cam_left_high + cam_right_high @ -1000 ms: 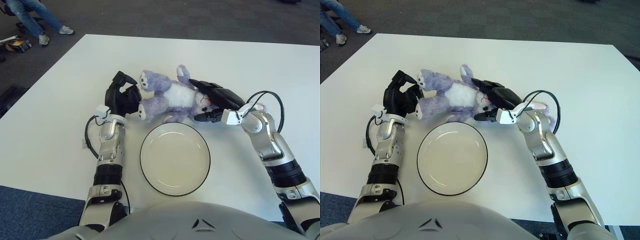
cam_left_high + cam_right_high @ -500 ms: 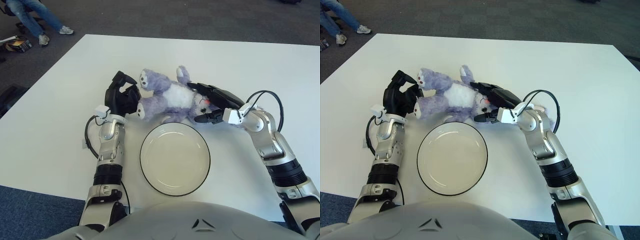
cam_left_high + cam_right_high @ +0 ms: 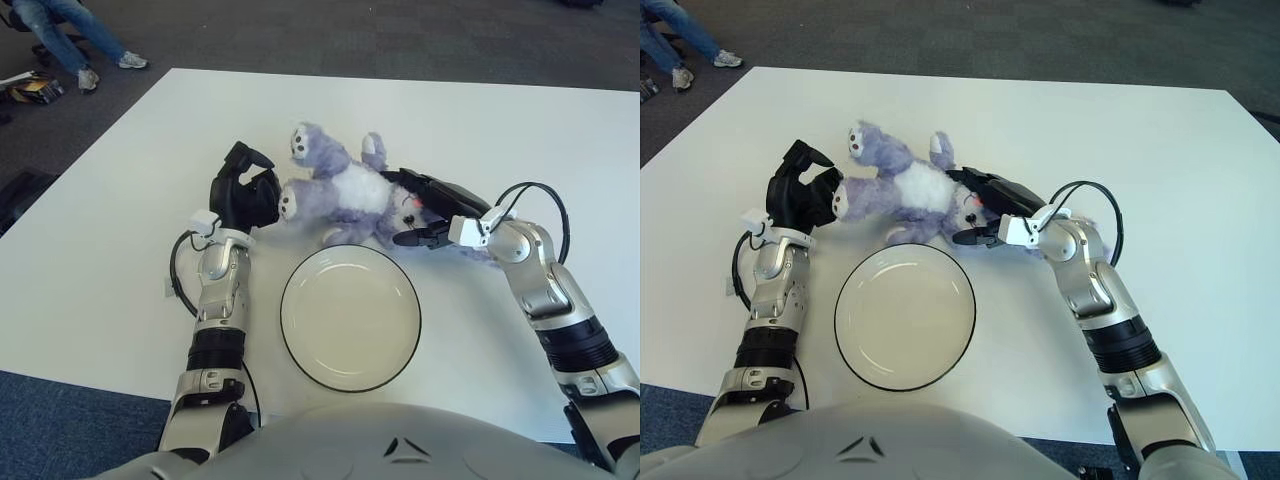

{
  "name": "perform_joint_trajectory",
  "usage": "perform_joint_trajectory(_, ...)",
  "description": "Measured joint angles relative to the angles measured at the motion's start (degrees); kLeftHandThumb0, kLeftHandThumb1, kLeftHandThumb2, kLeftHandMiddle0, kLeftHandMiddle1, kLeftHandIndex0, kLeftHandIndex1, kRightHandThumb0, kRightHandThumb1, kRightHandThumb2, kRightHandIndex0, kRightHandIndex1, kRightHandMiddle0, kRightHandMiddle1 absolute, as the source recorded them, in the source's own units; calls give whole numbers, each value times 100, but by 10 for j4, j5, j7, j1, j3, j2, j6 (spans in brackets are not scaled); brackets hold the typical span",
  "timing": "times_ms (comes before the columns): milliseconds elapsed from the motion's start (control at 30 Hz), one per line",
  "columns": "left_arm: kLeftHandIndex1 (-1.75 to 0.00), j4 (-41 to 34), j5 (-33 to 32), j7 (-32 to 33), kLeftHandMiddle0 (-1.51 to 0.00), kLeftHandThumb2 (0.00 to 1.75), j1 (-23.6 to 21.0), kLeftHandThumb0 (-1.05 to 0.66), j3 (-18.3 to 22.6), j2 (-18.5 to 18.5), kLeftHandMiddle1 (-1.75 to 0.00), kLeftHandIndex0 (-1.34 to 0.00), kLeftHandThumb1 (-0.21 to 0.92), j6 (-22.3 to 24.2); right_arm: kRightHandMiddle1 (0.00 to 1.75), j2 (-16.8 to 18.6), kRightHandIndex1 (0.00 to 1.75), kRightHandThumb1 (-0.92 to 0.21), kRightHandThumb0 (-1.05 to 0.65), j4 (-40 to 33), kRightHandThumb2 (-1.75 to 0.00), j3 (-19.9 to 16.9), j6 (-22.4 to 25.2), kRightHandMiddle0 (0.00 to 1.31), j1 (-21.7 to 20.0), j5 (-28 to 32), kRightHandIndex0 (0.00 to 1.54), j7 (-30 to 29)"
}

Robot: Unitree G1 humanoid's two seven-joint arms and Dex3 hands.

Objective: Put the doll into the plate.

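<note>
The white tabletop [image 3: 520,120] fills most of the frame, with dark carpet along the top edge. At lower centre sits the round plate [image 3: 350,317], pale with a dark rim and nothing in it. Just above it, in the middle of the frame, lies the purple doll [image 3: 345,192], stretched sideways, its body touching or nearly touching the plate's far rim; its two feet point to the upper left and its head lies toward the right.

The left robot hand [image 3: 243,193], at centre left, has its dark fingers curled beside the nearer foot; whether it truly pinches that foot or only presses against it cannot be told. The right robot hand [image 3: 432,205], right of centre, lies over the head end with its fingers extended along and partly around the soft body, more a cradle than a firm pinch.

The main risk is that the doll is limp and held, if at all, only at its two ends. Lifted that way, its middle would probably sag and drag across the rim, shoving the plate toward the robot. A weak hold on the foot could slip, leaving the doll swinging from one hand and landing half on the tabletop. The legs may also hang over the rim.
</note>
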Motion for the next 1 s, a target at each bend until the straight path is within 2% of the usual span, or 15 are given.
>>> perform_joint_trajectory(333,-175,-4,0,1,-113,124,1,-46,0,0,-175,-56,38,0,45,-4,2,-86,-96,1,-25,10,13,0,-3,-12,11,-3)
perform_joint_trajectory(433,-175,-4,0,1,-113,124,1,-46,0,-1,-175,-56,38,0,42,-5,2,-72,-86,1,-40,20,18,0,-3,-41,12,-21)
perform_joint_trajectory(533,-175,-5,0,1,-113,124,1,-46,0,-1,-175,-56,38,0,38,-7,2,-65,-82,2,-50,35,31,0,-2,-91,11,-40)
perform_joint_trajectory(767,-175,-7,0,2,-113,123,2,-46,0,-4,-175,-56,38,0,29,-10,4,-61,-76,2,-59,64,61,0,-7,-180,15,-60)
perform_joint_trajectory(900,-175,-9,0,2,-112,123,3,-46,0,-6,-175,-56,38,0,30,-10,5,-57,-72,2,-64,76,72,0,-8,-214,16,-65)
perform_joint_trajectory(967,-175,-10,0,3,-112,123,3,-46,0,-7,-175,-56,38,0,35,-10,9,-53,-68,2,-69,81,77,0,-8,-228,18,-70)
perform_joint_trajectory(1000,-175,-10,0,3,-112,123,3,-46,0,-7,-175,-56,38,0,39,-10,21,-50,-65,3,-73,83,80,0,-8,-234,15,-74)
